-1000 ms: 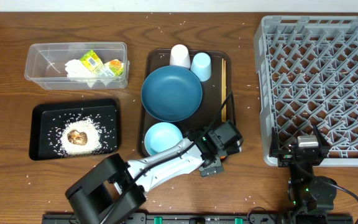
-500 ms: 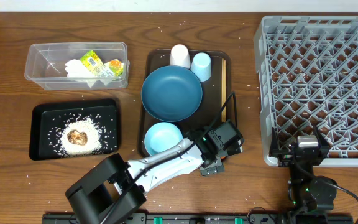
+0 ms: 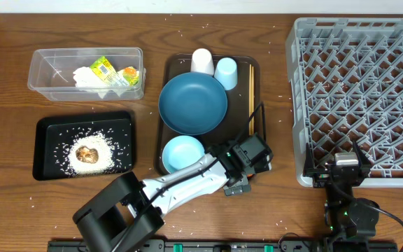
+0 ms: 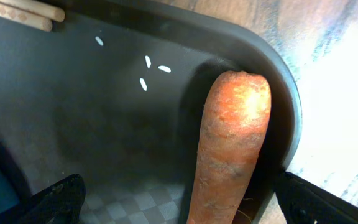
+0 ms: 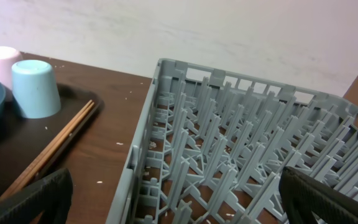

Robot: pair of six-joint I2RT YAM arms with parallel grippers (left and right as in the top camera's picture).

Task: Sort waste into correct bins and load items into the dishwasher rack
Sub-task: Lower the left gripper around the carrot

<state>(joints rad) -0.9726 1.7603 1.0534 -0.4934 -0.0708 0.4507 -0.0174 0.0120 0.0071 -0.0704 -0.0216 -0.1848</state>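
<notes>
An orange carrot (image 4: pixel 232 143) lies in the rounded corner of the brown serving tray (image 4: pixel 104 124). My left gripper (image 4: pixel 185 208) is open, one fingertip on each side of the carrot and not touching it. From overhead the left gripper (image 3: pixel 247 164) hides the carrot. The dark-blue dish (image 3: pixel 193 105), light-blue bowl (image 3: pixel 183 154), white cup (image 3: pixel 202 61), pale-blue cup (image 3: pixel 226 73) and chopsticks (image 3: pixel 252 98) are on the tray. My right gripper (image 5: pixel 179 205) is open and empty at the near edge of the dishwasher rack (image 3: pixel 362 91).
The clear tub (image 3: pixel 47 70) holds the tissue (image 3: pixel 86 77) and the wrapper (image 3: pixel 103 68). The black tray (image 3: pixel 47 129) holds rice (image 3: pixel 68 155) around a brown lump (image 3: pixel 87 152). Stray rice grains dot the table and the serving tray (image 3: pixel 243 105).
My left gripper has barely moved over the tray's corner. The right arm has not moved.
</notes>
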